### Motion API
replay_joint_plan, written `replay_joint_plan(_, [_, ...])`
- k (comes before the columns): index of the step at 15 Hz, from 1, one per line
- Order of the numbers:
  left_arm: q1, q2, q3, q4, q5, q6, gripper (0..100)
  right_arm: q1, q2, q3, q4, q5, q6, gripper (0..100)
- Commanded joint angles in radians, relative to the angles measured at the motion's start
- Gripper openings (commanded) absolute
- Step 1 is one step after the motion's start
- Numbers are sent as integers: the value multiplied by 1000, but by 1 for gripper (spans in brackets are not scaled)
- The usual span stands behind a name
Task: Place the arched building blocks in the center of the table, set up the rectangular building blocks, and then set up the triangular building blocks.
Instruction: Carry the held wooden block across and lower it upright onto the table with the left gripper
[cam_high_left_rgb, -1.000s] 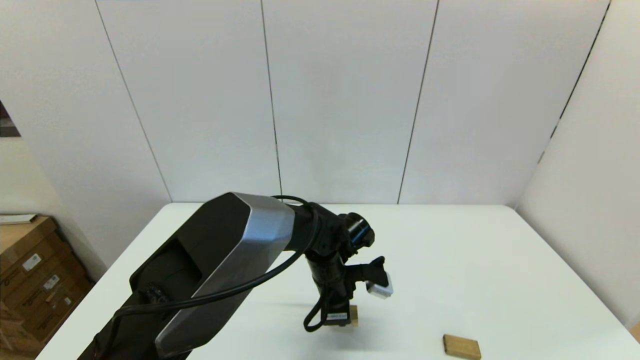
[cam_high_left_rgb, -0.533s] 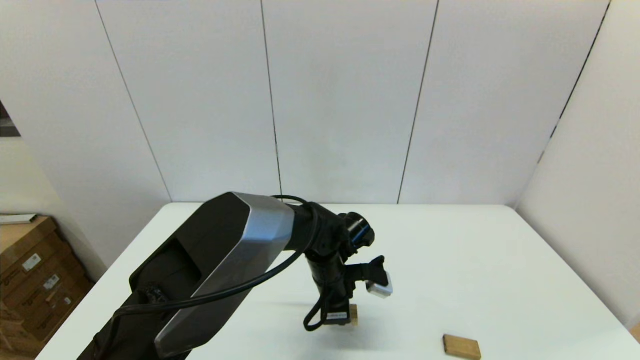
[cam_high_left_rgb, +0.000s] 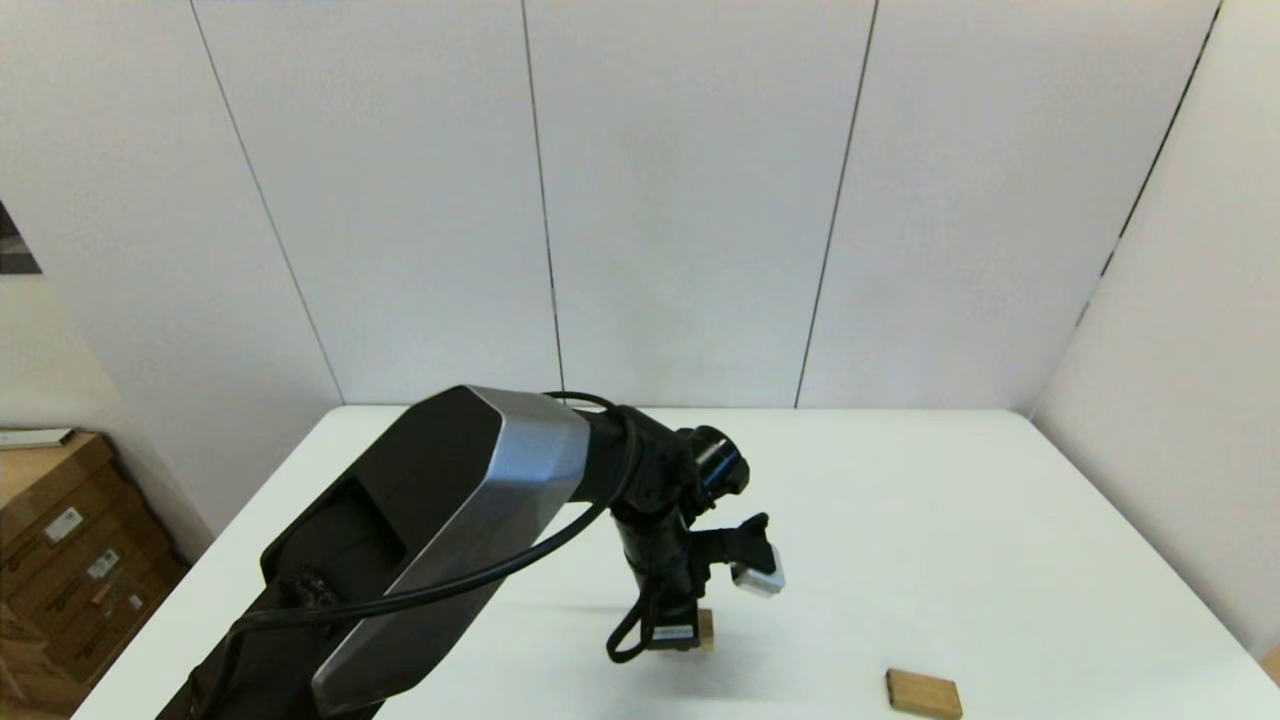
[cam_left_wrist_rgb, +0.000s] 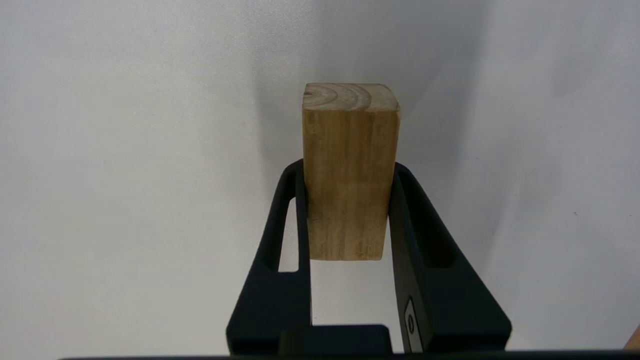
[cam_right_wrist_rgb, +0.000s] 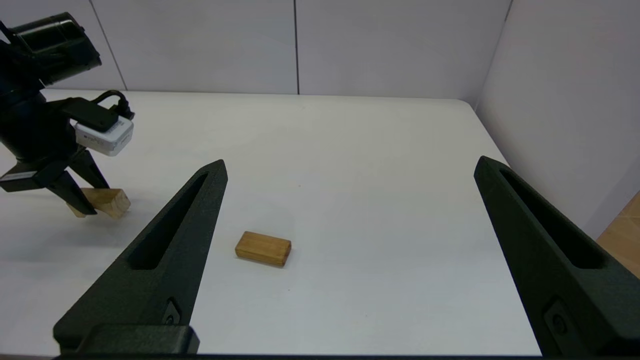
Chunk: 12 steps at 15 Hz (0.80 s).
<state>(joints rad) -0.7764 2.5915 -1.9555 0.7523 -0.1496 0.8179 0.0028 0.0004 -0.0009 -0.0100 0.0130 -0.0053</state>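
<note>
My left gripper (cam_left_wrist_rgb: 347, 169) is shut on the arched building block (cam_left_wrist_rgb: 350, 170), a chunky light-wood piece with a pale ringed end face; its hollow is hidden. In the head view the arm covers most of this block (cam_high_left_rgb: 706, 628), which sits low over the middle front of the table (cam_high_left_rgb: 900, 500). From the right wrist view, the block (cam_right_wrist_rgb: 107, 201) lies at the table surface between the left fingers (cam_right_wrist_rgb: 70, 192). The rectangular building block (cam_high_left_rgb: 922, 694), a flat tan slab, lies flat at the front right (cam_right_wrist_rgb: 263, 248). My right gripper (cam_right_wrist_rgb: 351, 164) hangs open above the table, empty. The triangular building block is out of view.
White wall panels stand behind and to the right of the table. Cardboard boxes (cam_high_left_rgb: 60, 560) sit on the floor past the table's left edge. The table's right edge (cam_right_wrist_rgb: 492, 145) runs close to the side wall.
</note>
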Motion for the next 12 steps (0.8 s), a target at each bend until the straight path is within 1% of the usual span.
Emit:
replay_joint_plan(1, [0,1,0,2,-1,3,0,0,0,1,-1,1,-1,100])
replay_joint_plan(9, [0,4,-2,5,-2,1,0,0,0,1,-1,1,-1,100])
replay_joint_plan(10, [0,4,-2,7,-2,4,100,0,0,-1,-1,1,-1,100])
replay_joint_plan(12, [-3,4,-2,5,-2,4,100,0,0,1,-1,1,-1,100])
